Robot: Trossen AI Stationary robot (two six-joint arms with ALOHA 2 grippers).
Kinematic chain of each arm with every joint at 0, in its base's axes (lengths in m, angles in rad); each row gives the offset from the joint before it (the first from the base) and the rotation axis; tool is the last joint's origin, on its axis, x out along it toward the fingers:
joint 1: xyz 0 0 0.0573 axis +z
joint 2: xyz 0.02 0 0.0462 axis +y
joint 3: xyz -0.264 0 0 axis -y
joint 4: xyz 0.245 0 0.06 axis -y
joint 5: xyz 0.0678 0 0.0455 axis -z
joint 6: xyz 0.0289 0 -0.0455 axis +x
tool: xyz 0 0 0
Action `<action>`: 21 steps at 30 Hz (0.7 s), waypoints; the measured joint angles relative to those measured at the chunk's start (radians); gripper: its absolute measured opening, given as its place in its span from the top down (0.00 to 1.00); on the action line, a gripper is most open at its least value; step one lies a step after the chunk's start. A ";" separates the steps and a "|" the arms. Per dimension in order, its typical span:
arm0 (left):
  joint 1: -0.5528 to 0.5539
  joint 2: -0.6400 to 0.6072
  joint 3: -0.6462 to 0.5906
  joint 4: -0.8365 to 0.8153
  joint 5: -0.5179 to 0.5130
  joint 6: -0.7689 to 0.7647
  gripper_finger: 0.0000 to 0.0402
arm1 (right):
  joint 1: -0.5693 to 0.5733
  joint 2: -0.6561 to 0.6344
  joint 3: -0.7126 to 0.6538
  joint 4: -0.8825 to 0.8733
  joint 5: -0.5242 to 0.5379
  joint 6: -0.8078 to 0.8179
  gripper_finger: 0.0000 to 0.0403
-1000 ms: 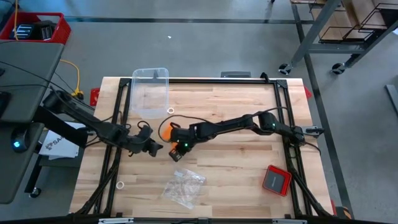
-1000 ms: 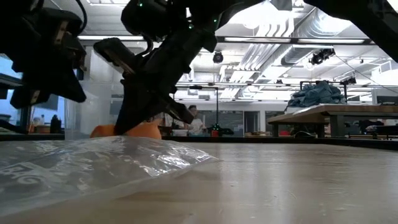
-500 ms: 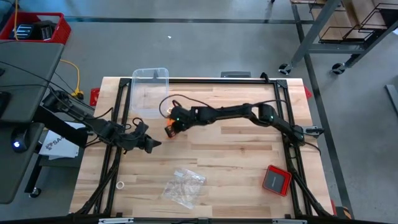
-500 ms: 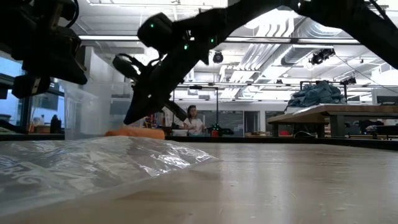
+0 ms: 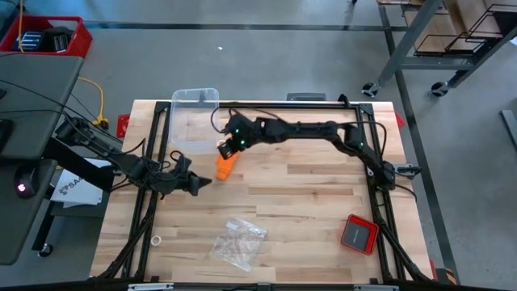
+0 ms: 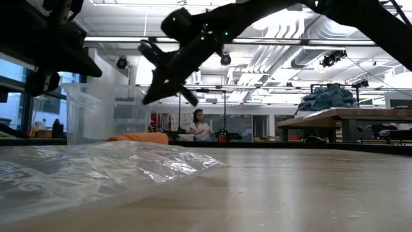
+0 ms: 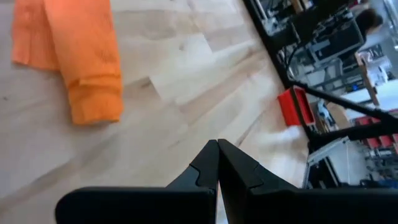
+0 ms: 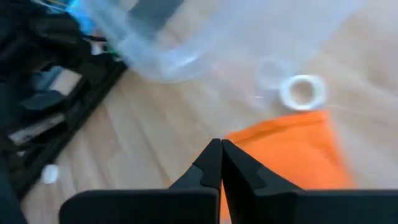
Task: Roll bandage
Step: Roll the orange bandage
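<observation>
Fingers of the right gripper (image 5: 228,146) are pressed together on nothing, hanging well above the far end of the bandage (image 5: 225,164), which lies loose and flat on the table (image 5: 307,210) near the clear plastic bin (image 5: 195,120), seemingly laid out for rolling. Left gripper (image 5: 194,185), also closed and empty, waits just left of the bandage. How much bandage is folded under itself is hard to tell.
</observation>
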 joint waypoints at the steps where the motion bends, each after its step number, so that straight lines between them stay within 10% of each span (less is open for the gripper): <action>1: 0.000 0.000 0.000 -0.001 -0.012 0.000 1.00 | -0.006 -0.006 0.000 -0.030 -0.001 -0.013 1.00; 21: 0.002 0.130 -0.001 0.232 -0.135 -0.045 1.00 | 0.020 0.113 -0.002 0.137 -0.022 0.150 1.00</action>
